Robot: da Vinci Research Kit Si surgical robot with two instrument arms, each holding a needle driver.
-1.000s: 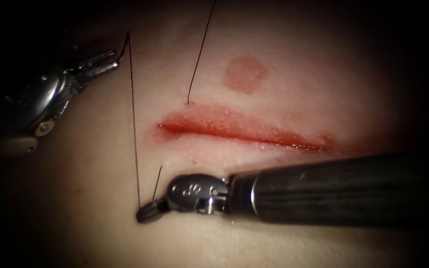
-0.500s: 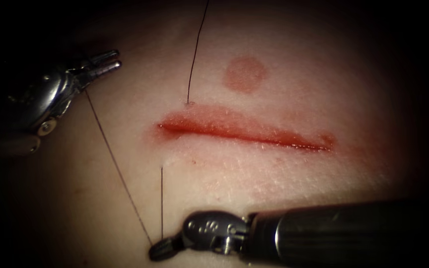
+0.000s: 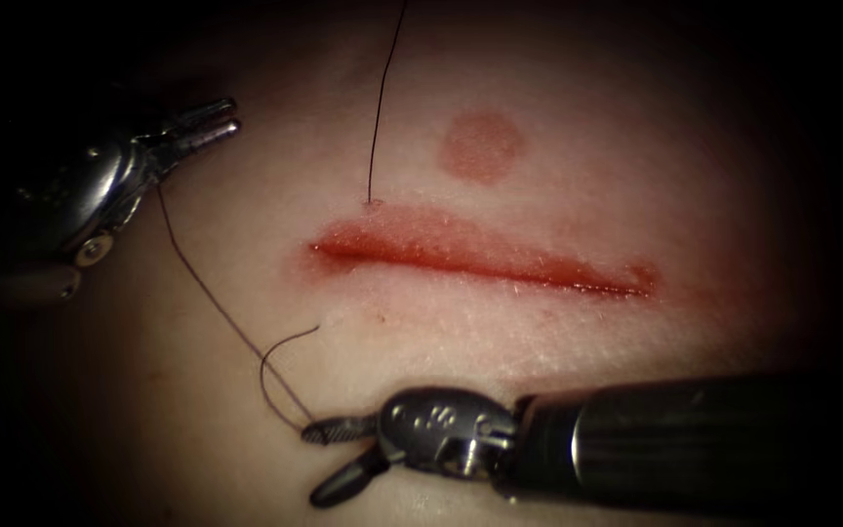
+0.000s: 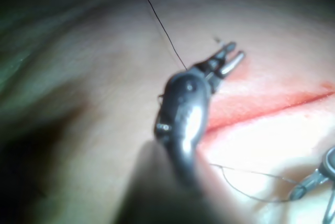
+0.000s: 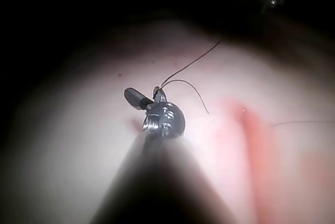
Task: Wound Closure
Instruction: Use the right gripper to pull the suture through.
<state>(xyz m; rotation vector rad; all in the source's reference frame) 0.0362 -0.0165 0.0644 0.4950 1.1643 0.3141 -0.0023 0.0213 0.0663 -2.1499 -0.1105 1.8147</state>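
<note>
The cut (image 3: 480,259) runs across the middle of the tissue (image 3: 539,342) and is unclosed along its whole length, with red fluid along it. The thread (image 3: 212,293) crosses under its left end. One strand rises from a puncture just above the cut and climbs to the tissue's far edge. The other comes out just below the cut, curls in a loose loop and touches the right tool (image 3: 310,466). From there it runs up toward the tissue's left edge, where it passes behind the wrist of the left tool (image 3: 233,114).

A second ago the right tool gripped this lower strand and held it taut. Now its jaws are spread wide and the strand has gone slack, merely lying against the tip of the upper jaw. The right wrist view confirms this: the right tool (image 5: 144,96) is spread, with the thread (image 5: 183,69) curling away beside it. It holds nothing.

The left tool (image 4: 235,51) sits well to the left of the cut. Its jaws seem to be a sliver apart with nothing between them, though the gap is narrow and we hold that loosely. A round red mark (image 3: 481,146) lies beyond the cut, clear of both tools.

We judge the step to be thread handling after the first pass at the cut's left end, with the strand just let go. In our view the next move calls for a fresh, firm grip on the slack strand. It should be tensioned gently so the thread does not saw at the punctures.
</note>
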